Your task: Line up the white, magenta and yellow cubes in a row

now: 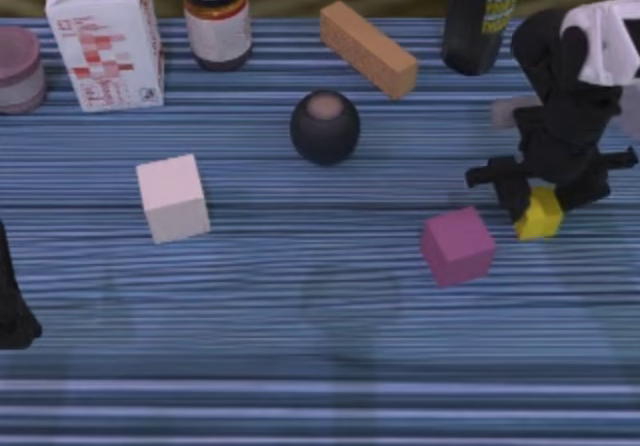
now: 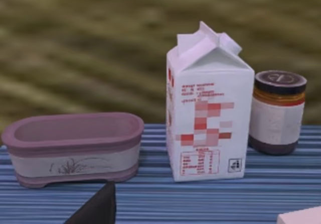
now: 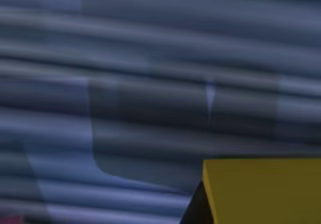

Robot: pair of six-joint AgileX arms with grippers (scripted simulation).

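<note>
The pale pinkish-white cube (image 1: 172, 198) sits left of the table's middle, and one corner of it (image 2: 303, 216) shows in the left wrist view. On the right, the magenta cube (image 1: 458, 245) rests on the table. Just to its right is the small yellow cube (image 1: 540, 216), with my right gripper (image 1: 535, 204) shut on it from above. The right wrist view shows the yellow cube (image 3: 266, 191) close up over the striped table, with a dark finger beside it. My left gripper (image 1: 12, 316) is parked at the left edge, open, with one finger (image 2: 98, 208) showing.
Along the back stand a pink tub (image 1: 18, 69), a milk carton (image 1: 103, 36), a jar (image 1: 215, 16), a tan block (image 1: 368, 49) and a dark bottle (image 1: 483, 16). A black round object (image 1: 325, 126) sits mid-table. A grey piece of the gripper is partly hidden behind the right arm.
</note>
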